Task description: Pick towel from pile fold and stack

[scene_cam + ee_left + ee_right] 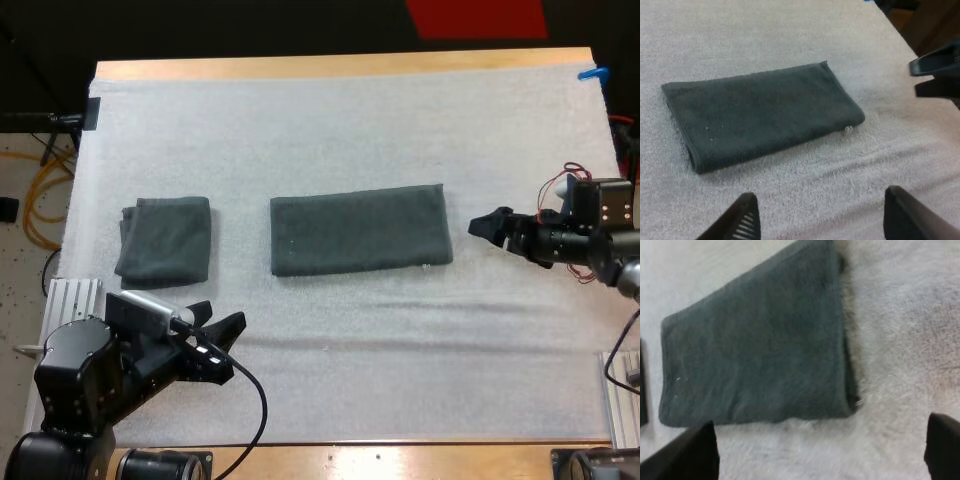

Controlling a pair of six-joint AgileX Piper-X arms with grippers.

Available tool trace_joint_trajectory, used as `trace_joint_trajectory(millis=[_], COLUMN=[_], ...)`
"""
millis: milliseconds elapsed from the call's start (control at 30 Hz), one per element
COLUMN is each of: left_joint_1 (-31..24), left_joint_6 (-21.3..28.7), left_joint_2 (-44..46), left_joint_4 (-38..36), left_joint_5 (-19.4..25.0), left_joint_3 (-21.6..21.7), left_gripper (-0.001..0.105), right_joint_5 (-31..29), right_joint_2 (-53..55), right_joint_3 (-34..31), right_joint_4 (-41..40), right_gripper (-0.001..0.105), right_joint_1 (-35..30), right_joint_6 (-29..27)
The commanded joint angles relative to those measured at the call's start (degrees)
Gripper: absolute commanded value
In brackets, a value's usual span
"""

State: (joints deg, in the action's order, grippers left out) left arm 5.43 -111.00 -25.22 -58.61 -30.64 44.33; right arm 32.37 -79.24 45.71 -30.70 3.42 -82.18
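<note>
A dark grey-green towel (360, 229) lies folded into a long flat rectangle at the middle of the white mat (330, 120). The same long towel (760, 115) (760, 340) lies ahead of both wrist cameras. A smaller folded towel stack (166, 240) rests to its left. My left gripper (222, 335) hovers open near the mat's front left, below the stack and clear of both towels. My right gripper (487, 225) is open just right of the long towel's right end, not touching it. The right gripper (937, 75) also appears past the towel's end in the left wrist view.
The wooden table edge (340, 65) runs along the far side. Bare mat stretches behind the towels and along the front. Metal arm mounts stand at the front left (70, 297) and front right (625, 390) corners.
</note>
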Motion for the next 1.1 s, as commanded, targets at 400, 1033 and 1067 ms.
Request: trace_joint_trajectory(millis=[400,1033,1067], left_joint_1=[-0.10,-0.10,-0.10], left_joint_6=[-1.01,-1.80,-2.01], left_joint_2=[0.13,0.13,0.13], left_joint_4=[0.21,0.21,0.21], left_joint_5=[-1.32,-1.32,-1.32], left_joint_3=[0.20,0.20,0.20], left_gripper=[0.053,0.053,0.053], right_joint_5=[8.65,19.06,19.03], right_joint_2=[-14.61,-24.39,-24.49], right_joint_3=[0.33,0.62,0.62], right_joint_4=[7.04,14.89,15.43], right_gripper=[0.081,0.081,0.081], right_joint_1=[-0.61,4.82,5.76], right_joint_6=[1.08,10.16,10.74])
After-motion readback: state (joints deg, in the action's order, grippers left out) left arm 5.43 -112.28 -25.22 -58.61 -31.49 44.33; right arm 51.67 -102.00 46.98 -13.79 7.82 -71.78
